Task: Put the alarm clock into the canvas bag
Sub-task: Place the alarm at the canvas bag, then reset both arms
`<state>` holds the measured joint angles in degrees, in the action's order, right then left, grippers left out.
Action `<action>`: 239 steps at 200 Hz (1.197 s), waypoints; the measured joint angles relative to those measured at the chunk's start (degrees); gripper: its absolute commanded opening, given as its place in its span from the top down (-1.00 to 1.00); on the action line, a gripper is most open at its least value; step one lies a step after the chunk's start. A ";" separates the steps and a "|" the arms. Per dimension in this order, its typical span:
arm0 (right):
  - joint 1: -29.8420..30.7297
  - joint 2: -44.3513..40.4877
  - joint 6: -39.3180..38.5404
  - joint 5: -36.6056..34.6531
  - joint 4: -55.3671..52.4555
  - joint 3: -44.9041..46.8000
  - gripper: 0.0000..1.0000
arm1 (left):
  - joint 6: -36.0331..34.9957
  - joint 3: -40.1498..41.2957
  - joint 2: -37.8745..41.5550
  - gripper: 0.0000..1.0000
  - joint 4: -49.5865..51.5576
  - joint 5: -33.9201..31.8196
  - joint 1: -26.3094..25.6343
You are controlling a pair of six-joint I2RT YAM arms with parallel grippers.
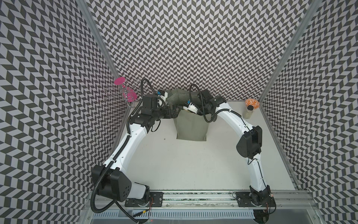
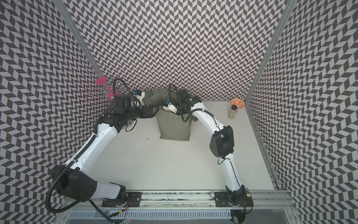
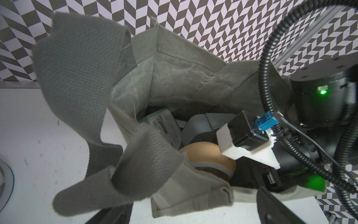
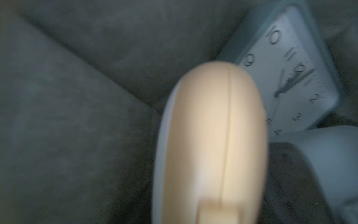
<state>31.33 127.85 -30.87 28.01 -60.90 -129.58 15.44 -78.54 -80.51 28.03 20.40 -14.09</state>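
Left jaws wide, empty; right gripper [image 3: 187, 140] opening around a tan, rounded object beside alarm clock [image 3: 164, 126] in canvas bag [image 1: 190, 126].

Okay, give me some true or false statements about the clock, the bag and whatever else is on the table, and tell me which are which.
1. The clock is inside the bag. True.
2. The bag lies flat on its side. False: it stands upright with its mouth open.
3. The right arm reaches into the bag. True.
4. The jar stands inside the bag. False: it stands outside, at the far right corner, next to an orange bowl.
5. The left end effector is shut. False: it is open, at the bag's rim.
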 measured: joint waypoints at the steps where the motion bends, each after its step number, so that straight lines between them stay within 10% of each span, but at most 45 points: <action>1: 0.00 -0.04 0.15 -0.13 0.13 -0.02 -0.99 | 0.00 0.02 0.04 -0.98 0.00 -0.02 0.00; 87: -3.58 -16.85 12.90 2.14 18.23 4.83 -0.99 | 3.50 4.92 11.39 -0.98 -5.40 -7.78 2.67; 174: -26.77 -60.54 41.88 -11.47 64.04 73.11 -0.99 | 4.48 36.20 30.93 -0.98 -33.97 -29.11 3.43; 239: -27.12 -65.02 39.87 -27.96 87.65 102.22 -0.99 | -4.92 64.43 26.45 -0.98 -59.06 -33.09 11.50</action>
<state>4.21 62.83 8.99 0.05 26.74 -27.35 10.52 -14.11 -54.06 -31.03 -12.69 -2.59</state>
